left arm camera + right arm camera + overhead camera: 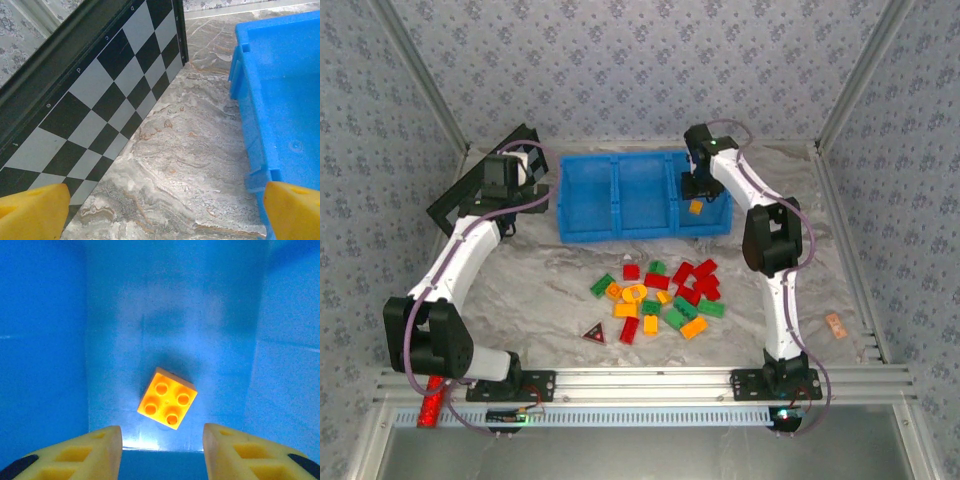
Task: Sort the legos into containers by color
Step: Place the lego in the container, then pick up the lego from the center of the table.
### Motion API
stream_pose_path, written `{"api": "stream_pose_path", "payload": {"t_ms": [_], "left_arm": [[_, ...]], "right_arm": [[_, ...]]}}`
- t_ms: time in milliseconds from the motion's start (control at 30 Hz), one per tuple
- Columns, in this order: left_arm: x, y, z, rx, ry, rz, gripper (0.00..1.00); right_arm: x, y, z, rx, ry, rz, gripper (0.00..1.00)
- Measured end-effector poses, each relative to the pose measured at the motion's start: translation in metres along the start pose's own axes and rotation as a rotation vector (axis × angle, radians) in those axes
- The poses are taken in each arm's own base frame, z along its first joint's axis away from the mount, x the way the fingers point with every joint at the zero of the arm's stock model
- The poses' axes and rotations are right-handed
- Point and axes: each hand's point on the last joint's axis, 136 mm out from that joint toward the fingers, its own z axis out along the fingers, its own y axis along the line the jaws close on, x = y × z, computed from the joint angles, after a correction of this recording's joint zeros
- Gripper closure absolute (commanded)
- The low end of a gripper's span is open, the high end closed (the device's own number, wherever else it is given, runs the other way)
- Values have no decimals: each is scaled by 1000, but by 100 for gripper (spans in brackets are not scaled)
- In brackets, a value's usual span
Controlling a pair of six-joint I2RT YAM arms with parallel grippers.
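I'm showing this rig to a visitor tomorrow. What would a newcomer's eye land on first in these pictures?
Probably the bright blue bin at the far side of the table, with the right gripper open above a single orange brick in its right compartment. Next, the jumble of red, green and orange legos lying loose in front of the bin.

Of the left hand [164, 220], the yellow fingers [35, 212] are cut off at the bottom corners. The checkerboard [90, 115] runs off the left and top edges, and the blue bin [280, 100] off the right. The right hand [162, 452] has its fingers [80, 455] clipped at the bottom too. From above, the piled bricks [660, 300] overlap one another. A peach thing [835, 325] on the tabletop [550, 290] is too small to name.
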Motion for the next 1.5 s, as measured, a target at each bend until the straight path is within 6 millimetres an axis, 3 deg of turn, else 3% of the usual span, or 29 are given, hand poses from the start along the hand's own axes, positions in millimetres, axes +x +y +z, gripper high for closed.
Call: {"api": "stream_pose_path", "payload": {"t_ms": [167,267,333,467,633,767,1067,1500], "left_arm": [[1,0,0,-1,4,-2,1],[2,3,-1,-21,8,-1,1],[2,6,-1,-38,8,-1,1],[1,8,-3,-48,6,-9,1],[-1,8,-5,-46,1,-20,1],[0,7,-5,-44,5,-24,1],[-1,2,-6,-38,3,-15,1],[-1,3,-7,-55,1,-6,1]], "right_arm": [[3,2,-26,-5,-12,10,50],[19,6,-55,-30,-22,59,44],[39,12,-76,-54,-27,105,37],[90,34,-97,-113,-13,182,35],[153,74,-77,-128,95,239,36],[182,94,-66,-112,153,269,38],[210,102,-36,-46,248,337,42],[227,96,-24,-4,292,387,45]]}}
